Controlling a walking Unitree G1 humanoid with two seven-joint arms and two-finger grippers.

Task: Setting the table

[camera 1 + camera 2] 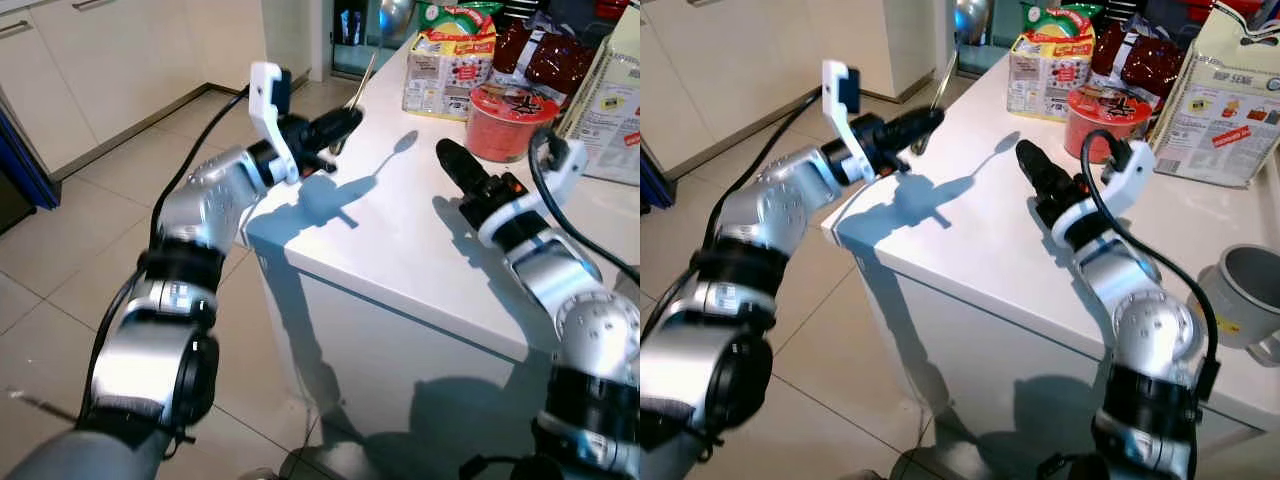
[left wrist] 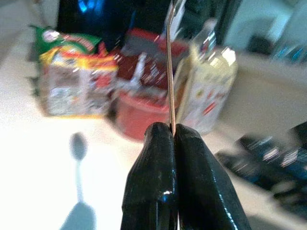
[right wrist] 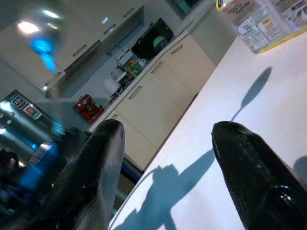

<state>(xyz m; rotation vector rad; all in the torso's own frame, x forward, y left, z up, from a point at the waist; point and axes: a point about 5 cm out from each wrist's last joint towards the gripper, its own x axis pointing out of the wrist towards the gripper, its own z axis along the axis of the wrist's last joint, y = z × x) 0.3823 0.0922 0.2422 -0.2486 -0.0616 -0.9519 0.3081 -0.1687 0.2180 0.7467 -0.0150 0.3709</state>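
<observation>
The left hand [image 1: 345,122] is clamped on a spoon's [image 2: 170,72] thin handle, holding it upright over the near left corner of the white worktop [image 1: 400,230], while the right hand [image 1: 455,165] hovers with its fingers spread and empty to the right. To do this well, I judge the spoon should be lowered flat onto bare worktop, well apart from the red cup [image 1: 512,122] and boxes [image 1: 448,62] at the far side. The spoon's bowl is cut off and blurred.

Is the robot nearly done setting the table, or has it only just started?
Only just started, it seems. The left gripper is shut on a spoon, held above the corner of the white table, not yet laid down. The right gripper hovers open over the table, holding nothing. No place setting is laid out; a red noodle cup and food packets stand at the back.
</observation>
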